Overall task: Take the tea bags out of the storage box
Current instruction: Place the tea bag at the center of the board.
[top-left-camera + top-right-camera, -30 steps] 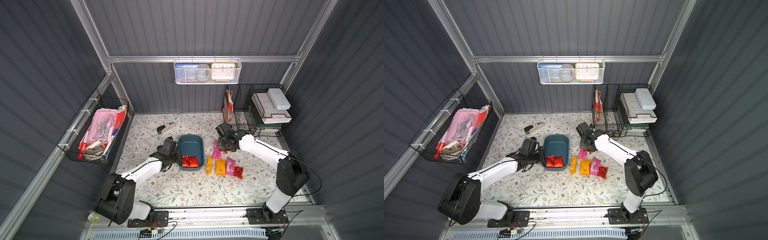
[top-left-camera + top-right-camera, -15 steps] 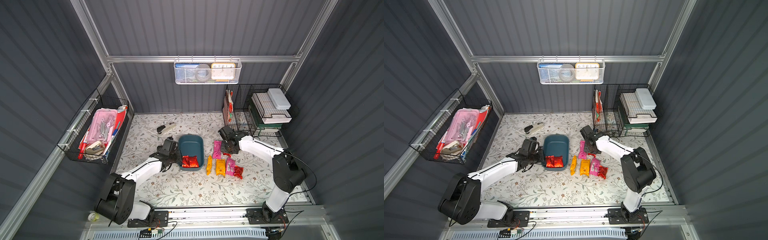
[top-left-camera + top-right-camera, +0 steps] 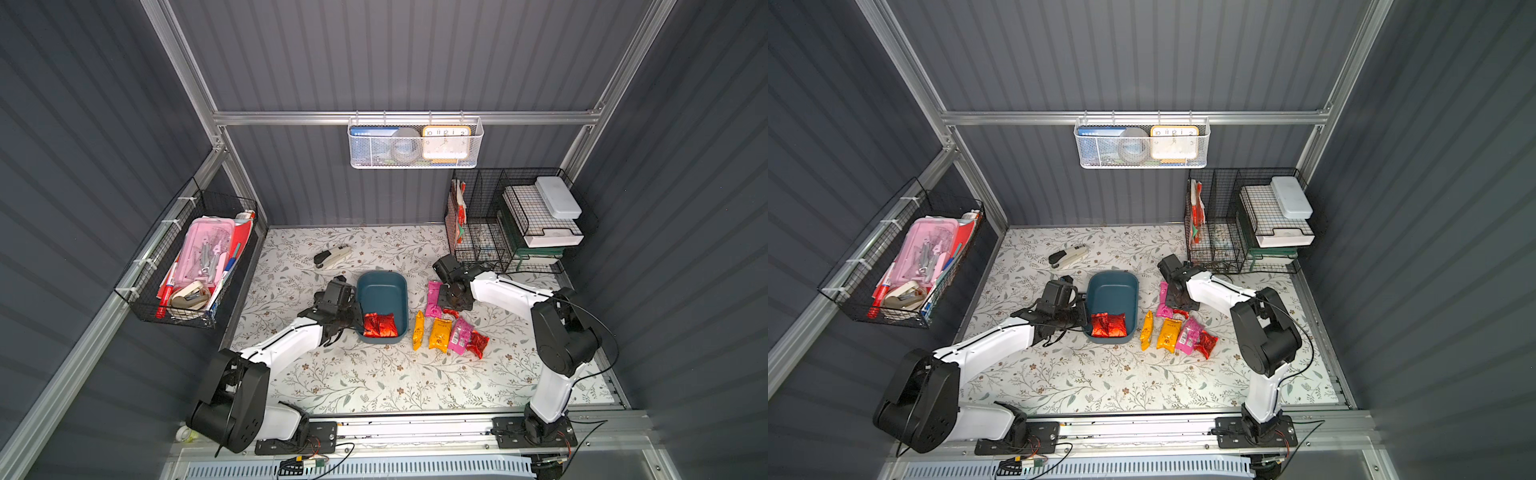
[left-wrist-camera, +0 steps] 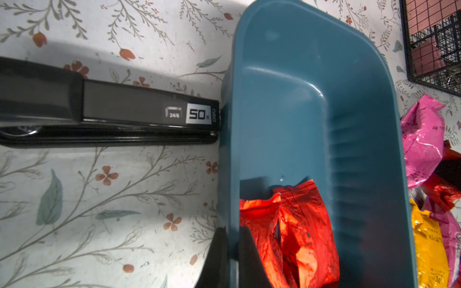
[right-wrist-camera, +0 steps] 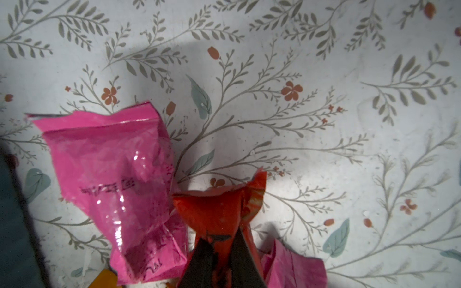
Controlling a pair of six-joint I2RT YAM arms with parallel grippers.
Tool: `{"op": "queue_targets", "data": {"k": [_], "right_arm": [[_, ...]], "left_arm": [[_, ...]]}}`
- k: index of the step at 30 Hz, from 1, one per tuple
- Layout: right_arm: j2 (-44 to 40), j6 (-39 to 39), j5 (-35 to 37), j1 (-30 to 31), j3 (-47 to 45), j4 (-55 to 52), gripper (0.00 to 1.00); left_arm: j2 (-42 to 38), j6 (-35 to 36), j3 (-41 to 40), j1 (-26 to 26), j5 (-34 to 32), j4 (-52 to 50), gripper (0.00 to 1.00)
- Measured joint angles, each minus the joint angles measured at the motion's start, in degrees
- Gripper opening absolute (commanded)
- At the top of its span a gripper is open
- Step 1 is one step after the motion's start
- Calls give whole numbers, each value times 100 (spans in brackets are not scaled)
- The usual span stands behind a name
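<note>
The dark teal storage box lies mid-table with two red tea bags at its near end. My left gripper is shut on the box's left wall, one finger inside and one outside. To the right of the box, my right gripper is low over the table, shut on a red tea bag beside a long pink one. Several more tea bags lie in a row in front: orange, orange-yellow, pink and red.
A beige stapler lies behind and left of the box. Black wire baskets stand at the back right, just behind my right arm. A wire basket hangs on the left wall, a white mesh basket on the back wall.
My right gripper has come forward and down to the table beside the pink tea bag, carrying the red tea bag. The left arm and the box have not moved.
</note>
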Motion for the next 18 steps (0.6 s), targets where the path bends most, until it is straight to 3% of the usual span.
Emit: {"op": "queue_targets", "data": {"k": [5,12,18], "right_arm": [[-173,22,-13,0,-2,-26,31],[-717,24,-295,33,-2,-33,33],[-1137,-109,-817,612,-2,350,34]], "left_arm": [[-11,13,-2,0,0,0,0],[-72,59,-11,0,-9,-7,0],[-83,118,-11,0,-7,-4,0]]}}
